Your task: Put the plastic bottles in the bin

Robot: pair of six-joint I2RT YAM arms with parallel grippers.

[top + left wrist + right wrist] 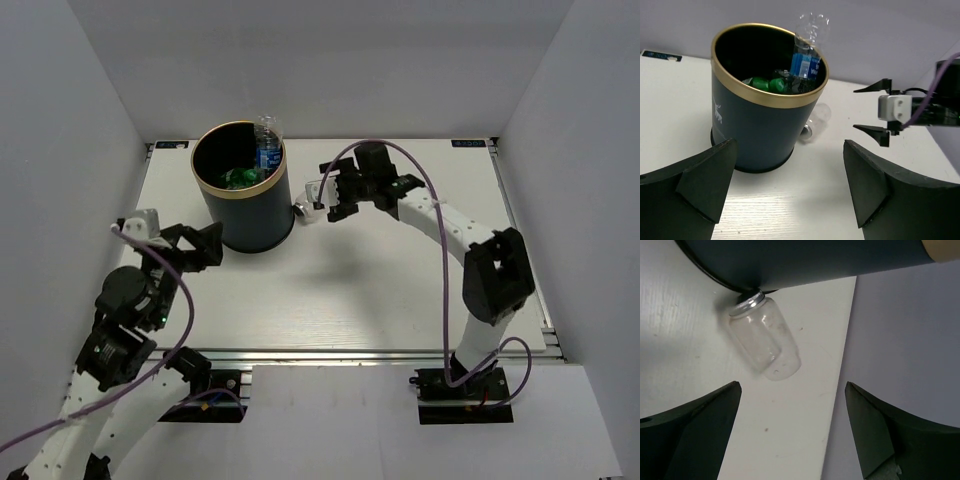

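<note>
Several bottles are inside the bin (246, 222). One clear bottle with a blue label (267, 142) stands tilted against the far side of the rim, its upper half clear of the top. Green bottles (238, 178) lie low in the black interior; their count cannot be settled.

One wide clear bottle (765, 342) is outside, lying on its side on the white table (400, 290). Its silver cap (747, 300) sits against the foot of the bin on the right side.

The right gripper (324, 200) is low at the right of the bin, pointing toward it. Its jaws are spread wide and hold nothing. The wide clear bottle lies just ahead of the fingertips, apart from both. The right arm reaches across the table with its elbow bent, well right of the bin.

The left gripper (206, 246) hangs near the bin on its near-left side, aimed sideways toward the bin, jaws wide and empty.

The blue label carries white lettering, too small to read. A pale emblem (717, 112) is on the bin wall in the left wrist view, illegible.
</note>
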